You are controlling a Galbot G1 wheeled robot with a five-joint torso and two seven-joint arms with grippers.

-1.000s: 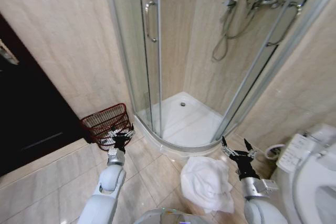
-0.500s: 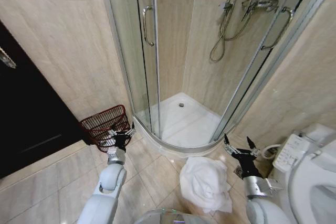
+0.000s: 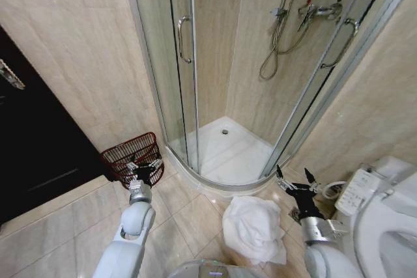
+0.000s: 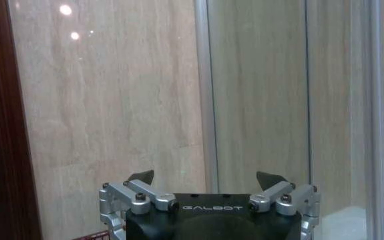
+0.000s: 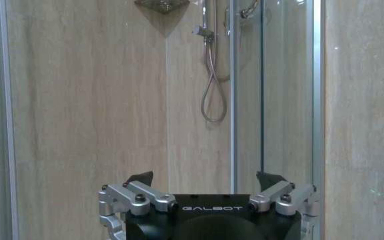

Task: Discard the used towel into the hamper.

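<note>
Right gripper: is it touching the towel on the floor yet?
Apart. In the head view the right gripper, open, sits beside and above the white towel, with floor tile visible between them.

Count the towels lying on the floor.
1. The towel lies crumpled on the tiles between the shower and the toilet, beside the right pincer. The hamper's inside isn't fully visible.

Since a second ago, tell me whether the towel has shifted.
No. The towel lies just as close to the shower tray; the camera moved.
</note>
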